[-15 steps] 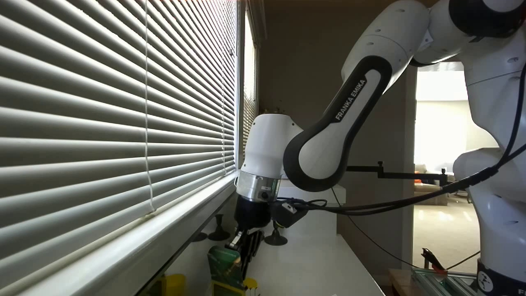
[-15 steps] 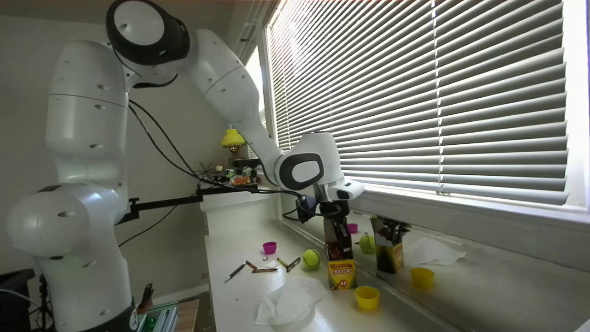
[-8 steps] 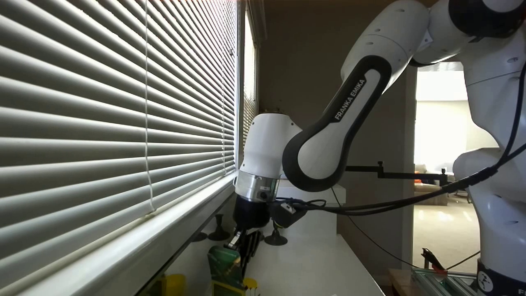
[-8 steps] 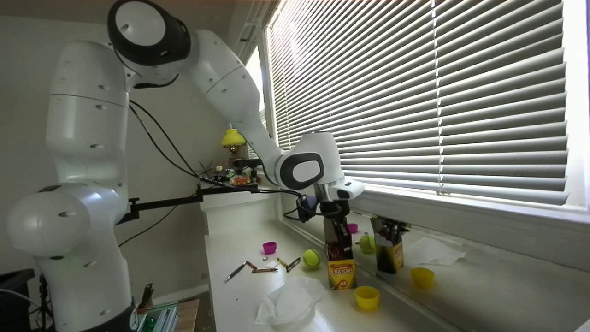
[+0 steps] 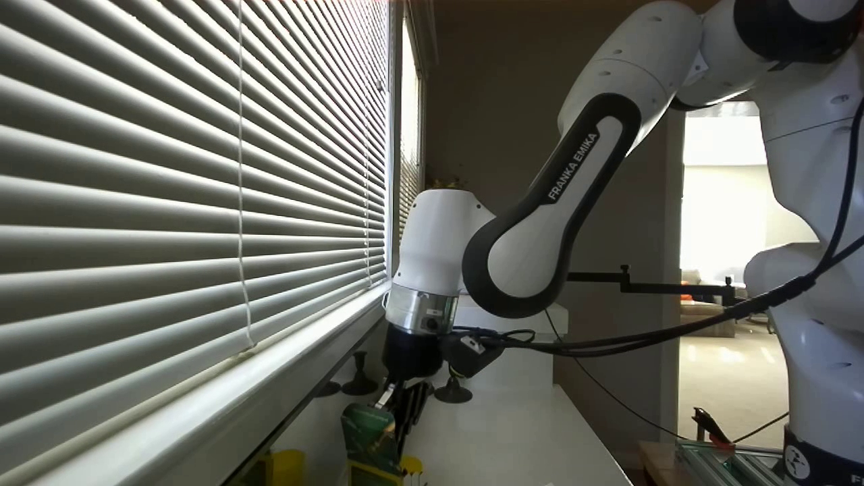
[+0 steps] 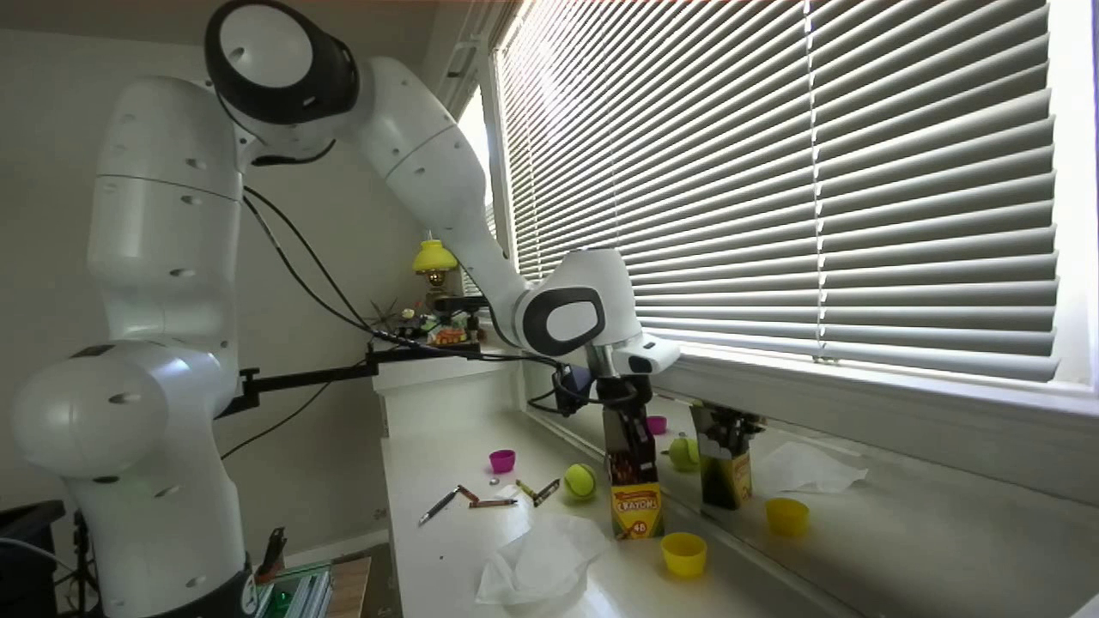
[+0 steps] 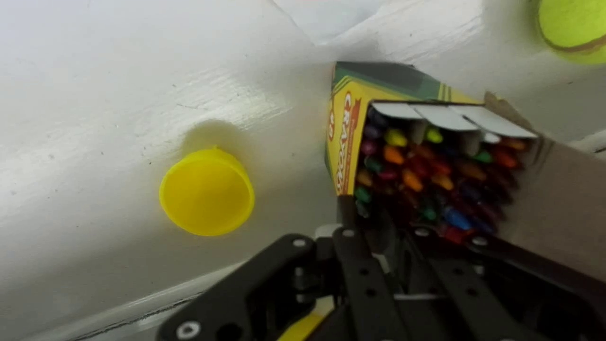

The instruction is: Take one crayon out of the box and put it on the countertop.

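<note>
My gripper [image 7: 371, 215] is at the mouth of the crayon box [image 7: 346, 137], down by one corner. The fingers [image 7: 354, 258] stand pretty close together, but I can't tell if they've got hold of anything (the wrist view is super dark right there). Crayons [image 7: 411, 180] are packed in the box, tips up, and the box itself stands open and upright on the countertop [image 6: 446, 558]. There's a yellow cup [image 7: 207, 193] near it but apart. In an exterior view I can see a few loose crayons [image 6: 494, 503] lying on the countertop, a tennis ball [image 6: 579, 482] just beside a couple of them, a pink cup [image 6: 502, 462] beyond that, and a thin white sheet [image 6: 543, 562], kinda rumpled.
</note>
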Available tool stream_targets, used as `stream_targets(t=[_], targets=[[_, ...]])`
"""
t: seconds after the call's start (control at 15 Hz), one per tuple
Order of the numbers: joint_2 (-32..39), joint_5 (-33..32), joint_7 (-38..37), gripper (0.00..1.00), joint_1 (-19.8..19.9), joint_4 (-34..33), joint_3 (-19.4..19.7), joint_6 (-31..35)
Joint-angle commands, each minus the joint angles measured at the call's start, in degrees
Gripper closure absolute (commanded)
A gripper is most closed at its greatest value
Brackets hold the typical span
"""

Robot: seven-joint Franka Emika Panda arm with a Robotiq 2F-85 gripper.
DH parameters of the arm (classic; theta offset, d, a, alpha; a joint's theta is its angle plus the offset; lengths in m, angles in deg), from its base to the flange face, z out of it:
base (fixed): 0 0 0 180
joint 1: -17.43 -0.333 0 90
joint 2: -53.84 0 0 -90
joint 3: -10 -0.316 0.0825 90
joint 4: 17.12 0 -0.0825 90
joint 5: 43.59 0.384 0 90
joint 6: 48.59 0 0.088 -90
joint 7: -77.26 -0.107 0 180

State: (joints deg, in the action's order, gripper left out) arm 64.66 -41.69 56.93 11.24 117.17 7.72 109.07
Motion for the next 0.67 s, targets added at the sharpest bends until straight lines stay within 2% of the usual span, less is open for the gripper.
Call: stream_targets(t=[0.0,0.07,0.13,0.33,0.6], targets=[[1.5,-1.4,-2.1,0.83,-1.1,-1.6,1.0,0.0],[1.6,-1.3,-2.1,0.84,-1.1,-1.7,1.0,0.0],[1.7,-1.4,-2.1,0.96,-1.1,-1.8,1.1,-0.1],[1.7,-1.1,-2.0,1.00,-1.1,-2.0,1.0,-0.3],[0.7,-0.5,-1.5,0.98,-1.0,-2.1,0.7,-1.0]])
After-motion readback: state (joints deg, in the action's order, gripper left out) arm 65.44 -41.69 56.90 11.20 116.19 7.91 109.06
